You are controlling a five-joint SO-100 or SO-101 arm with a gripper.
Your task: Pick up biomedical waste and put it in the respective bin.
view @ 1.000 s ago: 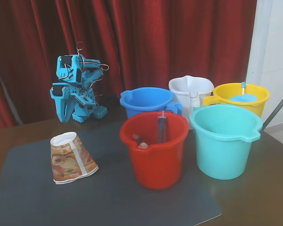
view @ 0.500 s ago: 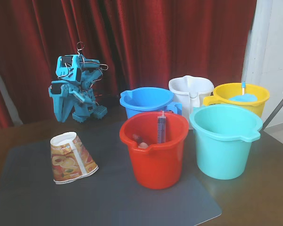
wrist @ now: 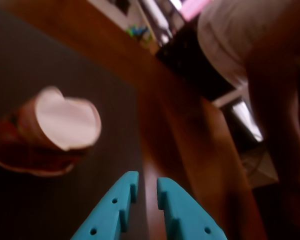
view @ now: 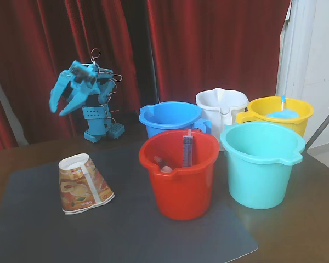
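I see the gripper (view: 56, 105) raised at the back left in the fixed view, jaws spread and empty (a narrow gap in the wrist view). The crushed paper cup (view: 83, 183) stands on the grey mat (view: 126, 241), well apart from the turquoise bucket (view: 261, 164).

Fixed view evenly lit and fairly sharp, soft shadows, wrist view dim, blurred, reddish cast
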